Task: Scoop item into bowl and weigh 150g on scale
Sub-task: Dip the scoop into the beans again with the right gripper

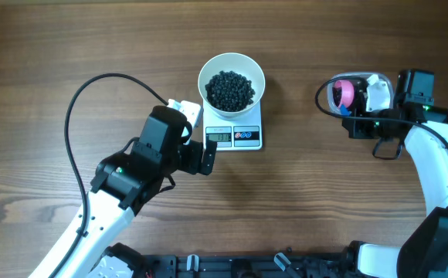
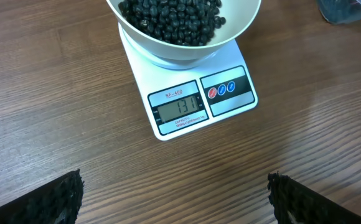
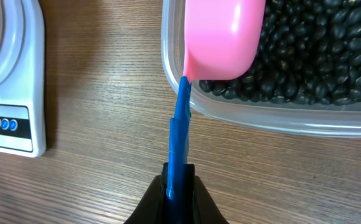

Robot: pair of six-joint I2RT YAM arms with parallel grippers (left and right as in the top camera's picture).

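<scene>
We see the rim of the bowl (image 2: 187, 53); glossy black beans (image 2: 168, 15) inside. Left jaws wide, right jaws pinching a probably-plastic scoop (image 3: 224, 37).

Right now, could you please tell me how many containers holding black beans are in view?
2. The round white bowl sits on the small white digital scale at mid-table; the clear plastic tub lies to its right, beneath the pink scoop. None appears hidden.
</scene>
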